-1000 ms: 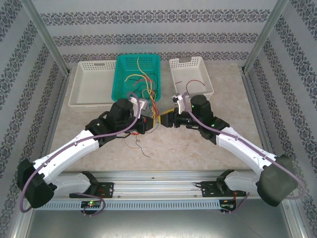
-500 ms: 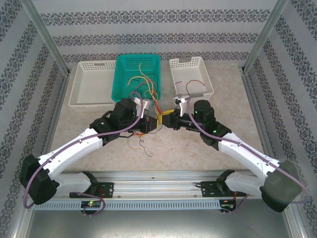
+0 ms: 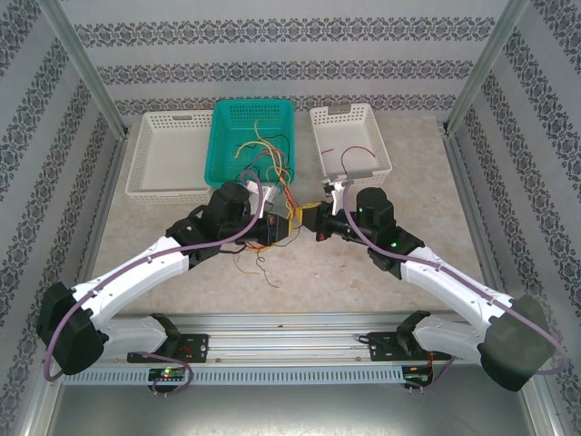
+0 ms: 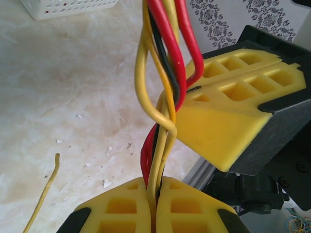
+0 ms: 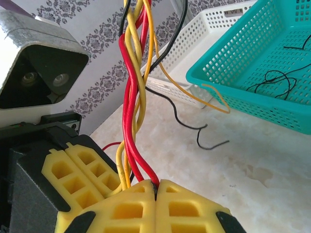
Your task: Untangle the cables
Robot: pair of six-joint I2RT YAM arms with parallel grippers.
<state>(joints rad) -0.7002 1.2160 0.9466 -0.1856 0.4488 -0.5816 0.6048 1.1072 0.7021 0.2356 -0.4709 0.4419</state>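
The left arm (image 3: 136, 272) and right arm (image 3: 454, 283) angle inward from their bases, elbows spread wide. The left gripper (image 3: 275, 229) and right gripper (image 3: 315, 223) meet nose to nose, just beside each other. Each pair of yellow fingers (image 4: 127, 205) is pressed tight together, pinching the twisted cables (image 4: 163, 73) between them.

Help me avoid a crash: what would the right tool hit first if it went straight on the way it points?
Probably the left tool, close ahead and gripping the same cables; depth is unclear.
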